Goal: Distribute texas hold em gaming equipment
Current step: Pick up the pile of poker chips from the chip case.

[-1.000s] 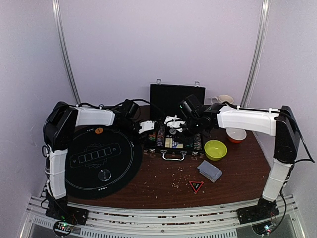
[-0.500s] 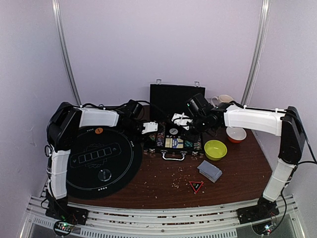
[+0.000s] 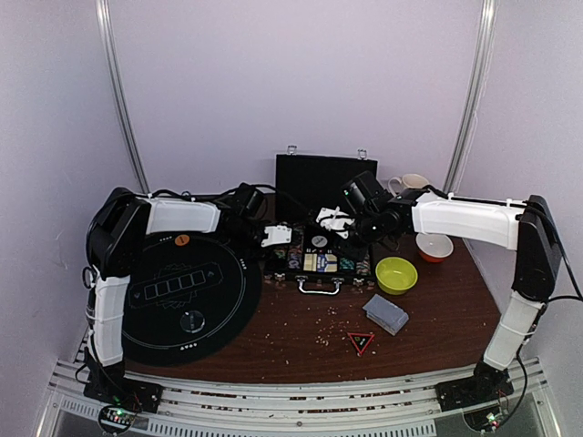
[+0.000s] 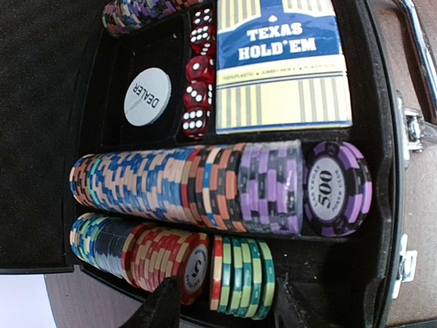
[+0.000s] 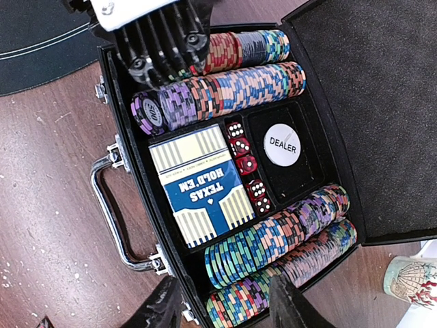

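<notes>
On the counter [image 3: 301,337] the open black case [image 3: 314,182] stands in the middle, with the round black mat [image 3: 187,291] just to its left, on the left arm's side. Everything to be dealt out from the case sits inside it: chip rows [image 5: 225,92] on edge along both ends, and the Texas Hold'em card box [image 5: 201,191] between them. A loose grey-blue deck [image 3: 385,312] lies well apart, on the near right of the counter.

The left claw [image 4: 229,287] hangs over the case's left end. Its fingers are about half spread and nothing is clamped between them. Directly beyond its tips sits the short green stack [image 4: 240,277], with the red chips [image 4: 167,256] just beside it. That stack's long axis runs from one finger to the other. Closing there would likely squeeze the chips face to face, not roll them.

The right claw [image 5: 227,281] is equally half spread and empty. It hovers over the opposite end, where the outermost row [image 5: 287,266] runs slantwise to its fingers.

The left claw looks better lined up with its stack, and its arm is also the one nearer the mat.
</notes>
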Robot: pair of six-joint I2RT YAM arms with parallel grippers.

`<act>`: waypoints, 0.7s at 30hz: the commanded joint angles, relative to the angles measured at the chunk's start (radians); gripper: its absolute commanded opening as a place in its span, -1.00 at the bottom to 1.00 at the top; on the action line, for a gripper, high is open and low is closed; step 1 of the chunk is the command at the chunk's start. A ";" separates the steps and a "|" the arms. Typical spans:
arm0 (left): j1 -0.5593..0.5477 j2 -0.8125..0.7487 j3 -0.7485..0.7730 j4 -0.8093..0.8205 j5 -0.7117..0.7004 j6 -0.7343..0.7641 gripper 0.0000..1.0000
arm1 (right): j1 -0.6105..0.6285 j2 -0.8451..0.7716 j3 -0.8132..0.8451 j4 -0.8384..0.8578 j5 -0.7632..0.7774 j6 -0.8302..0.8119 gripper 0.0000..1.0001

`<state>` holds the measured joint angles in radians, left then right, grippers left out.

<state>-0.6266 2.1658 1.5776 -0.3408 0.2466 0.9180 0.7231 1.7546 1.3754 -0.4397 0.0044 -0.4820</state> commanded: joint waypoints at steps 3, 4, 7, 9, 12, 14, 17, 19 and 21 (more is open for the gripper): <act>-0.019 -0.053 -0.095 0.050 -0.021 0.008 -0.16 | 0.002 -0.019 0.005 -0.013 0.020 0.022 -0.06; -0.020 -0.052 -0.094 0.052 -0.029 0.012 -0.20 | 0.003 -0.018 0.006 -0.013 0.020 0.022 -0.06; -0.020 -0.050 -0.084 0.034 -0.022 0.015 -0.22 | 0.002 -0.018 0.010 -0.013 0.024 0.023 -0.05; -0.021 -0.053 -0.083 0.031 -0.013 0.010 -0.21 | 0.002 -0.018 0.007 -0.014 0.025 0.025 -0.04; -0.021 -0.064 -0.080 0.037 -0.015 -0.003 -0.19 | 0.004 -0.019 0.004 -0.017 0.025 0.026 -0.04; -0.020 -0.076 -0.078 0.056 -0.023 -0.011 -0.16 | 0.003 -0.016 0.004 -0.019 0.025 0.030 -0.04; -0.021 -0.089 -0.075 0.075 -0.036 -0.005 -0.12 | 0.002 -0.015 0.003 -0.022 0.026 0.032 -0.04; -0.020 -0.088 -0.072 0.091 -0.052 -0.003 -0.07 | 0.002 -0.015 0.004 -0.023 0.025 0.032 -0.04; -0.020 -0.082 -0.069 0.106 -0.063 -0.003 -0.05 | 0.002 -0.012 0.006 -0.026 0.026 0.034 -0.04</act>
<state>-0.6388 2.1201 1.5066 -0.2996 0.2085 0.9138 0.7231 1.7546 1.3754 -0.4431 0.0154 -0.4633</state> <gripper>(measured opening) 0.467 0.479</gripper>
